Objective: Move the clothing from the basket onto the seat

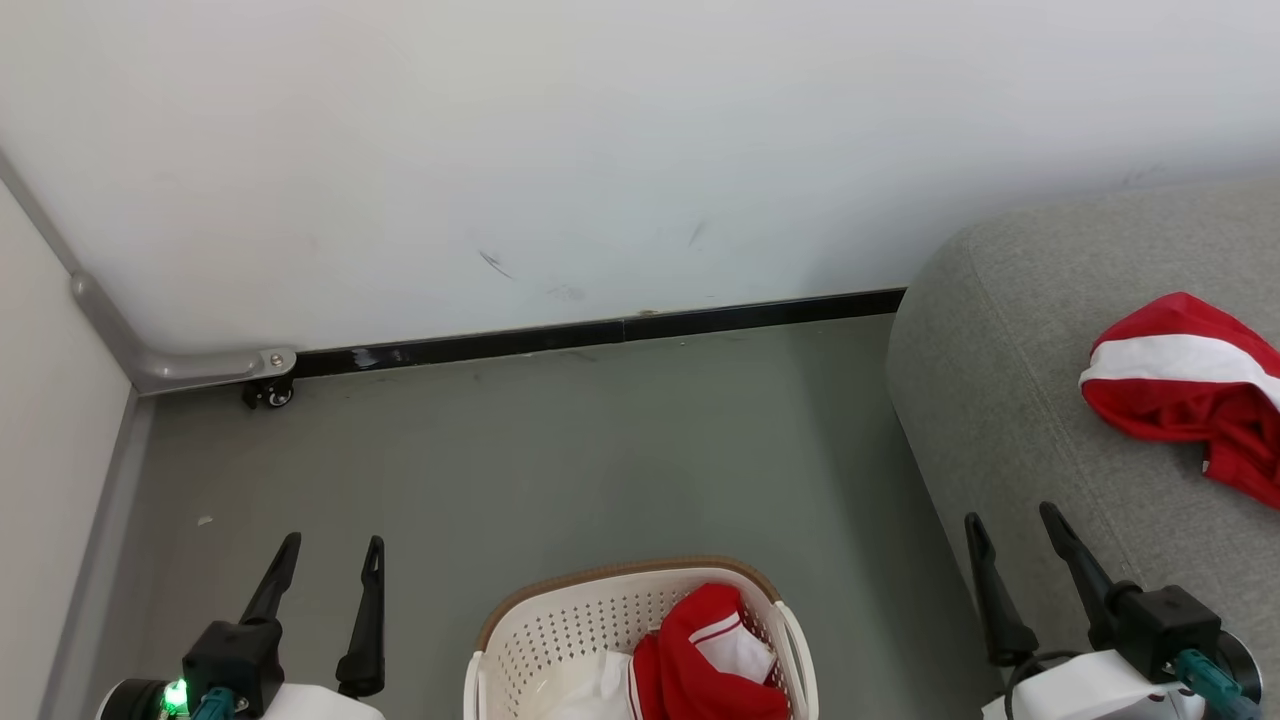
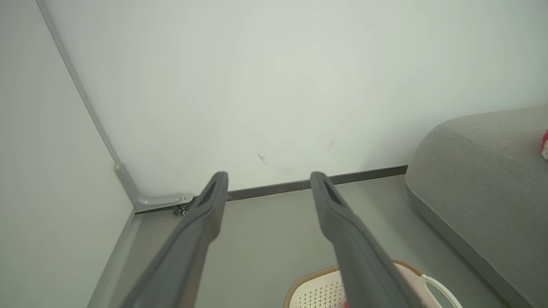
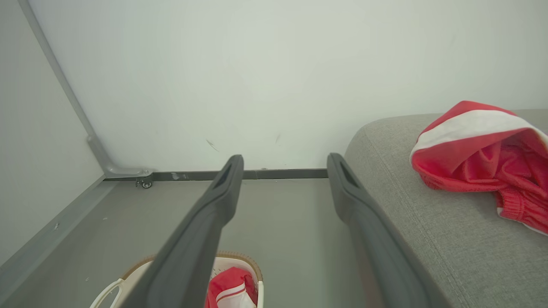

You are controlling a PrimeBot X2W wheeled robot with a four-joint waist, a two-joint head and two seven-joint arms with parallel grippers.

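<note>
An open stretch of grey floor [image 1: 600, 450] was seen ahead of the robot, bounded at the far side by a white wall [image 1: 600, 150] with a black skirting strip [image 1: 620, 328] along its foot. On the robot's left the floor was closed off by a pale side panel [image 1: 40, 450], edged with a grey rail [image 1: 200, 365] that turned the corner. A small caster wheel [image 1: 272, 395] was set under that corner. On the right the floor was bounded by the rounded edge of the seat [image 1: 1000, 400], whose grey cushion stood near the far wall.

The basket [image 1: 620, 572] was placed on the floor between the two arms, close to the robot, and was cut off by the bottom edge of the head view. One red and white garment [image 1: 700, 650] was bunched inside it against its right wall. A white crumpled piece [image 1: 600, 690] lay beside that garment; whether it belonged to the clothing could not be told. The second red garment [image 1: 1180, 390], with a broad white band, was heaped on the seat, well apart from the basket.

The left gripper [image 1: 333, 543] was held over bare floor to the left of the basket, its fingers spread wide and nothing between them. The right gripper [image 1: 1010, 515] was held by the near edge of the seat, likewise released and empty, apart from both garments.
</note>
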